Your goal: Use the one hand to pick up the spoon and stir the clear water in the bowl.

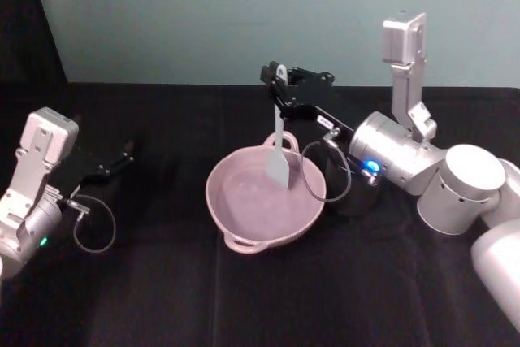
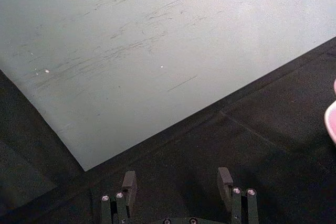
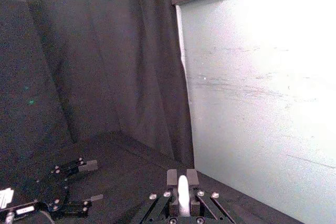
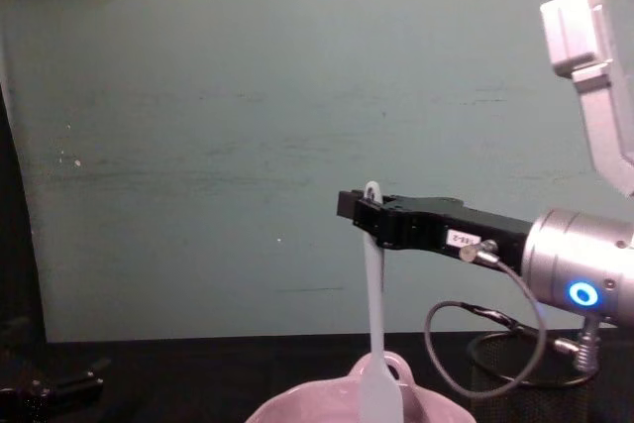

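The right gripper point(image 1: 275, 79) reaches in from the right, above the far side of the bowl point(image 1: 213, 201). It is closed on the spoon point(image 1: 279, 148), pinching it close to the top of the handle. The tip with the hole pokes just above the fingers. The spoon hangs upright, handle up and flat head down. Its head sits inside the bowl, right of centre, near the far loop handle. The water point(image 1: 252, 197) is hard to make out against the pink, so I cannot tell whether the head touches it. In the chest view the gripper point(image 4: 362, 210) is held level, well above the bowl point(image 4: 297, 408), and the spoon point(image 4: 373, 324) drops straight down past the rim. The right wrist view shows the white handle point(image 3: 182, 195) clamped between the two fingers.

The bowl stands in the middle of the black table point(image 1: 244, 298). A mesh cup point(image 4: 505, 378) stands just beside it on the right, under the wrist.

The left gripper point(image 1: 122, 156) lies low at the left, well apart from the bowl – idle. Its fingers point(image 2: 129, 182) stand apart with nothing between them.
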Motion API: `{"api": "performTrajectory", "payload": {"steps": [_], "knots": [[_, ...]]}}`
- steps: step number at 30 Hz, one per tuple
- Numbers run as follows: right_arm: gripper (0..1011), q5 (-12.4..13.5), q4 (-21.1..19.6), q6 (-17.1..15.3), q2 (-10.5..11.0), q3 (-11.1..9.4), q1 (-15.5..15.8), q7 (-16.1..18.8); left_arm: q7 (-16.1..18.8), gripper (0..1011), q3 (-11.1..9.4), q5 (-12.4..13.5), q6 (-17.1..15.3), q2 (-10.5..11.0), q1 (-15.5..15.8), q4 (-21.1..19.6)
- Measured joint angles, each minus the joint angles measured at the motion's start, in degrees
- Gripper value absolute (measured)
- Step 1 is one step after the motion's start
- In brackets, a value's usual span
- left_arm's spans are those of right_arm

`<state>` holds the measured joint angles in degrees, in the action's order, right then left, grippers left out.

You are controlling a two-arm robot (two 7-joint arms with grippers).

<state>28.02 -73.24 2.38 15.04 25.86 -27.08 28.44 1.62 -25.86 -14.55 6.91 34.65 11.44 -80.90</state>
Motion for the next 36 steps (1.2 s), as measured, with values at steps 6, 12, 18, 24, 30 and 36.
{"api": "performTrajectory", "payload": {"steps": [6,12,18,24,30,36], "knots": [[114,0.0,-3.4,-0.7,1.6,-0.3,2.1,-0.3,0.0,1011,0.0,0.0,0.0,0.0,0.0,0.0],[114,-0.1,-6.4,-1.6,2.7,0.2,4.0,-0.3,0.0,1011,0.0,0.0,0.0,0.0,0.0,0.0],[114,0.0,-7.7,-1.8,2.6,1.4,5.0,0.2,0.0,1011,0.0,0.0,0.0,0.0,0.0,0.0],[114,0.0,-7.4,-1.6,1.5,2.8,4.6,0.9,0.0,1011,0.0,0.0,0.0,0.0,0.0,0.0],[114,0.0,-5.2,-1.1,-0.1,3.6,2.8,1.3,0.0,1011,0.0,0.0,0.0,0.0,0.0,0.0],[114,0.4,-0.2,-0.2,-2.4,3.8,-0.6,1.8,0.0,1011,0.0,0.0,0.0,0.0,0.0,0.0]]}}
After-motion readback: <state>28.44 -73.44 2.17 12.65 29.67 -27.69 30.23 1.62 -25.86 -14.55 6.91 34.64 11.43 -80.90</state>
